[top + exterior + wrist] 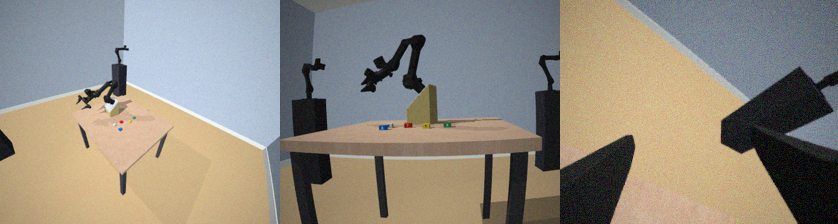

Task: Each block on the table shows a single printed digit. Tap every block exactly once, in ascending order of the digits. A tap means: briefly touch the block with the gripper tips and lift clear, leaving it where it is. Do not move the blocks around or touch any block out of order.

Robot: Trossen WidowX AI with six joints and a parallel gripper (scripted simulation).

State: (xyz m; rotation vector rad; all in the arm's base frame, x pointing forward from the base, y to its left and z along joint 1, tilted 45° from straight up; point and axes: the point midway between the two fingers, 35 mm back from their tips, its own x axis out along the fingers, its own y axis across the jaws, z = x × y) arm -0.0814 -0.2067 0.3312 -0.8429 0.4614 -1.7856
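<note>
My gripper (79, 106) (361, 88) (694, 136) is open and empty, raised at the table's far left side, away from all blocks. On the table lie a blue block (120, 129) (383, 127), its digit perhaps 6; a white block (115, 124) (391, 125), partly behind the blue one in the exterior view, digit unreadable; a red block (121, 121) (408, 125), perhaps 7; a yellow block (130, 121) (426, 126), apparently 1; and a green block (134, 117) (447, 125), 8 or 3. No block shows in the wrist view.
A tan wedge-shaped stand (112, 111) (422, 111) under the arm's base stands behind the blocks on the wooden table (126, 150) (441, 136) (670, 200). Black pedestals with small arms stand beyond the table; one pedestal (775, 107) shows in the wrist view behind the right finger.
</note>
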